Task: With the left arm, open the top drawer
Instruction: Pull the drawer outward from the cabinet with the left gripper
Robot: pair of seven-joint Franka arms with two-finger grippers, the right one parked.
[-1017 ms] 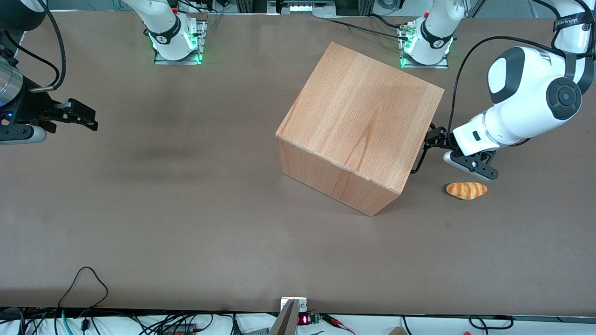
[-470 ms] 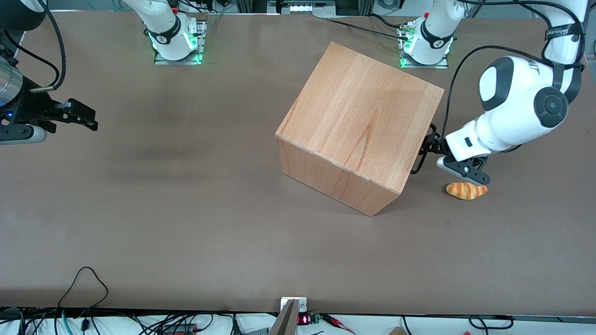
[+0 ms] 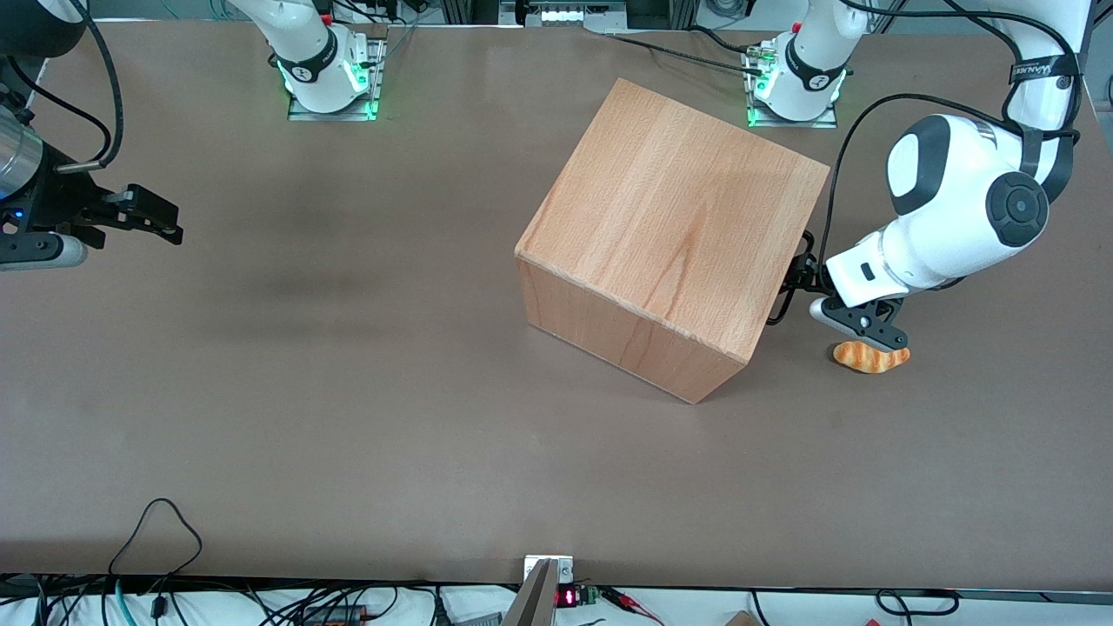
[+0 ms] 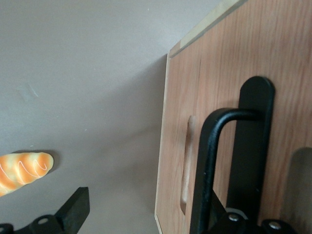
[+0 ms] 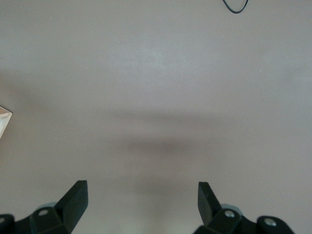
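Against the top drawer (image 4: 214, 87), the spread end effector (image 3: 796, 280) has edged closer around its handle (image 4: 207, 161).

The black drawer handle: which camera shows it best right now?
Left wrist view: the black bar handle fills it against the drawer front, the gripper open around it. Front view shows only a sliver beside the casing. Right wrist view shows none.

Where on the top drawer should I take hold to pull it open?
Grip the black bar handle on the top drawer, closing across the straight bar, not its bent end. Come at the front panel head-on from the working arm's end of the table: the bar stands off the panel, leaving room for a finger. The tool already sits at the handle, open, one finger still outside.
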